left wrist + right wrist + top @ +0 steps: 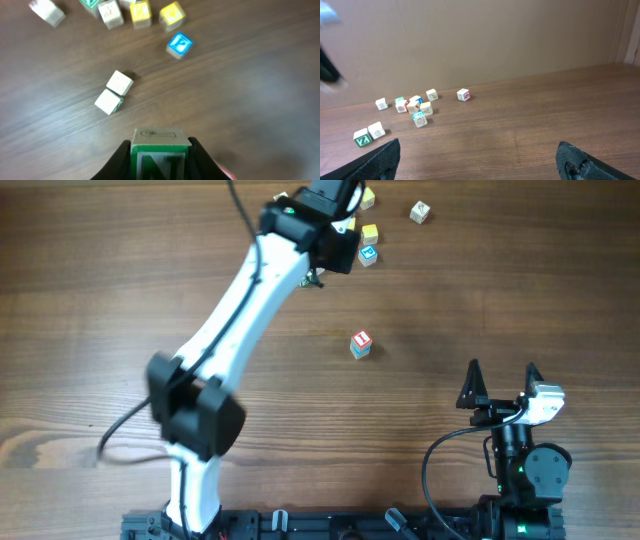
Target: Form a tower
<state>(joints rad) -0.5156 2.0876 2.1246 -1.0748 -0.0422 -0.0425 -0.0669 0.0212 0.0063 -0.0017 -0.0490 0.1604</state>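
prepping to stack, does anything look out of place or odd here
Nothing looks damaged. One red-lettered cube sits on another cube mid-table, apart from the loose cluster at the far edge. The left pincer grips a green N cube.

Wooden table (100, 270) — scattered alphabet cubes (361, 344)

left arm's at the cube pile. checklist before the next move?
1. Left pincer on green N cube: ok, fingers against both sides.
2. That cube off the table: ok.
3. Two pale cubes apart from it: ok.
4. Red-lettered cube on another cube mid-table, its top free: ok.
5. Right pincer open, back at the near edge: ok.
6. Stack started: ok, two cubes mid-table.
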